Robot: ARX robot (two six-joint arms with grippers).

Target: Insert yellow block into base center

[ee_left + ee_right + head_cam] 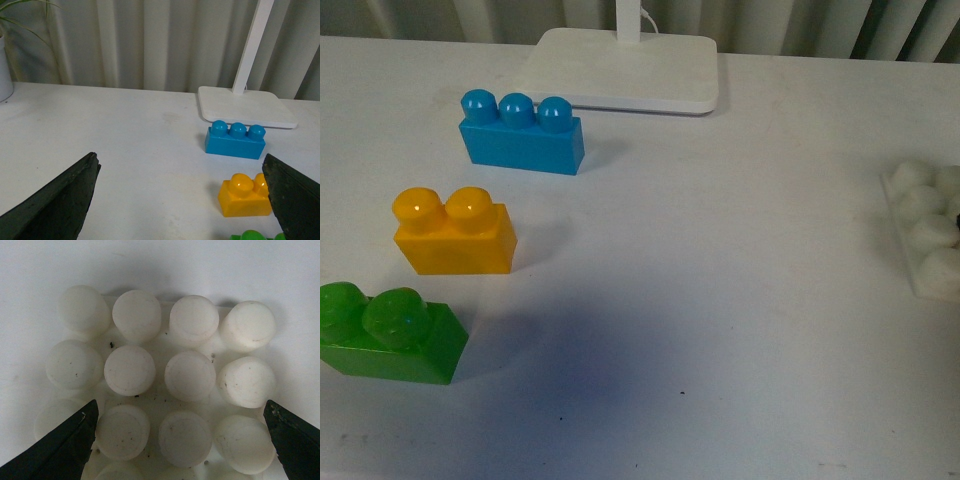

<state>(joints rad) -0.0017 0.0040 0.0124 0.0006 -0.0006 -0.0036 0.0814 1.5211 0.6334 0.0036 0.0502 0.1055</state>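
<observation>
The yellow block (455, 233) stands on the white table at the left, between the blue brick and the green brick. It also shows in the left wrist view (245, 195), close to one open finger. The base (928, 228) lies at the right edge, partly cut off. In the right wrist view the base (162, 385) fills the picture just below the camera, studs up. My left gripper (182, 200) is open and empty, above the table near the block. My right gripper (180, 442) is open and empty, directly over the base. Neither arm shows in the front view.
A blue three-stud brick (521, 133) stands behind the yellow block, and a green two-stud brick (388, 333) in front of it. A flat white lamp foot (625, 68) with a pole stands at the back. A plant pot (5, 75) shows at the far left in the left wrist view.
</observation>
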